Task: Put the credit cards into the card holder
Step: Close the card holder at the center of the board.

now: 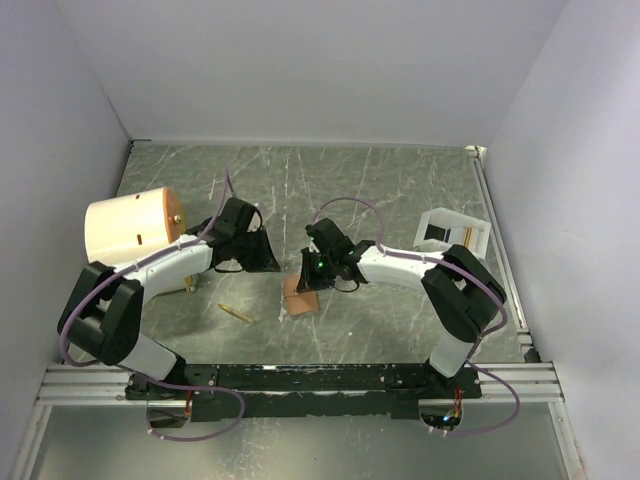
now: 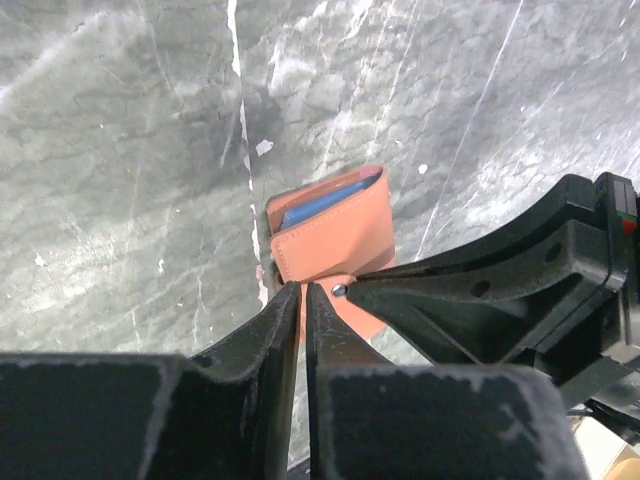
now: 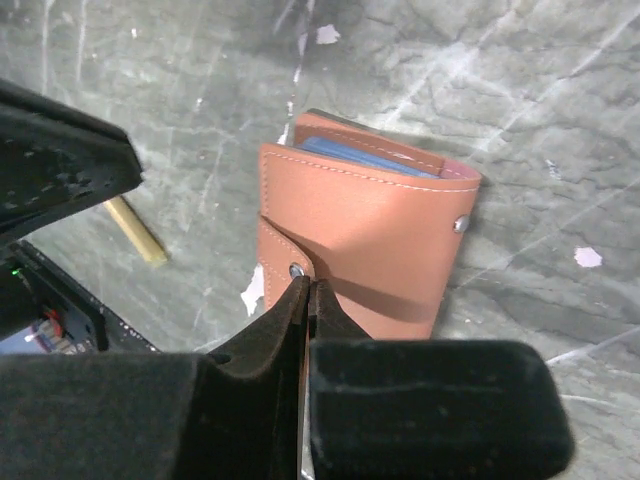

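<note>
Far left, cream cylinder (image 1: 130, 228) stands on the counter (image 1: 400, 180), well apart from the work. Left gripper (image 2: 303, 296): jaws a sliver apart, nothing between them that I can see, tips just short of the holder's near edge. Small yellow stick (image 1: 237, 313) lies near-left of the holder, not touching. Holder (image 1: 300, 299) lies flat at centre, folded, between the two grippers. A blue card (image 3: 365, 160) edge shows in its mouth, and the mouth faces away from both wrists. The tab (image 3: 350, 285) only folds in from the left edge, running right to its snap. Right gripper (image 3: 306, 296): closed, tips on the tab's snap end. Can't tell if it pinches the tab or only presses it. Right arm is the nearer one, directly on the holder, so the closing move looks like its job, with the left steadying. White tray (image 1: 450, 232) sits far right, well apart. Surface is grey marbled stone, hard and slick, so the holder may slide under a push. Plain white walls on three sides.
</note>
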